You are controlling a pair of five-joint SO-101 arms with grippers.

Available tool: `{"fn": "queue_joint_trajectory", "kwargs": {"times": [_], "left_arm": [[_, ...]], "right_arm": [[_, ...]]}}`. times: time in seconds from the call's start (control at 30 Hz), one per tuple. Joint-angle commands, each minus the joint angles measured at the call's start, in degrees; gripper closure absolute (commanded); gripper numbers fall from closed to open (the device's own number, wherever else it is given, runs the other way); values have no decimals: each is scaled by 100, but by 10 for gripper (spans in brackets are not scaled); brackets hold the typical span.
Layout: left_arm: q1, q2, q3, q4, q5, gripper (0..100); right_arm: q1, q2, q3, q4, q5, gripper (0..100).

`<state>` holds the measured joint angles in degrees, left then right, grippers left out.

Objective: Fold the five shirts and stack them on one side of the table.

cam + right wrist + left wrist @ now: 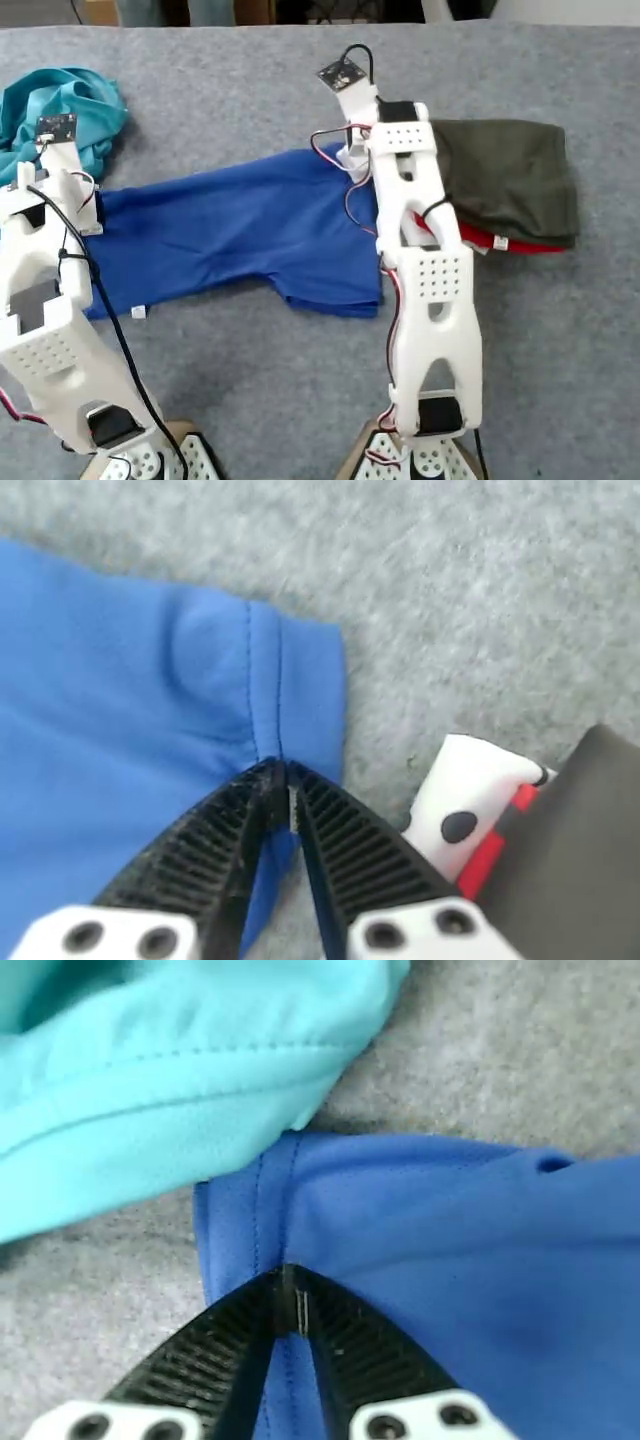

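High view: blue shirt (240, 235) lay spread between the arms, teal shirt (60, 110) bunched far left, olive shirt (510, 175) folded over a red shirt (520, 244) on the right.

Left wrist view: left gripper (290, 1300) was pinched on the blue hem, with the teal shirt right up against it.

Right wrist view: right gripper (288, 780) was clamped on the sleeve hem, the stack just beside.

Readable text: none can be made out in any view.
Hem tag: a white tag (138, 312) is seen at the lower left edge of the blue shirt (230, 235); no print can be read on it.
Stack tag: a second white tag (500, 243) is seen right of the blue shirt, on the folded stack (510, 175); it is too small to be read.
Pattern: black dots, not letters, are shown on the dotted white fabric (470, 800) just beside the blue shirt.
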<state>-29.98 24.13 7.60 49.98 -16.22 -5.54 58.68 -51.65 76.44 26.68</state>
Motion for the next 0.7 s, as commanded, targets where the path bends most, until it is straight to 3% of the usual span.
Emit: {"fn": "queue_joint_trajectory", "kwargs": {"times": [0.0, 0.33, 0.43, 0.67], "left_arm": [[-180, -193, -40, -9, -70, 972], [57, -2031, -66, 712, -26, 971], [259, -2101, -75, 492, -26, 971], [259, -1116, -163, -554, 79, 971]], "right_arm": [[26, 92, -813, 642, -18, 984], [-9, 110, -3574, 2198, -26, 984], [-62, 154, -3934, 2031, -26, 984], [-220, 936, -3266, 1081, -26, 984]]}}
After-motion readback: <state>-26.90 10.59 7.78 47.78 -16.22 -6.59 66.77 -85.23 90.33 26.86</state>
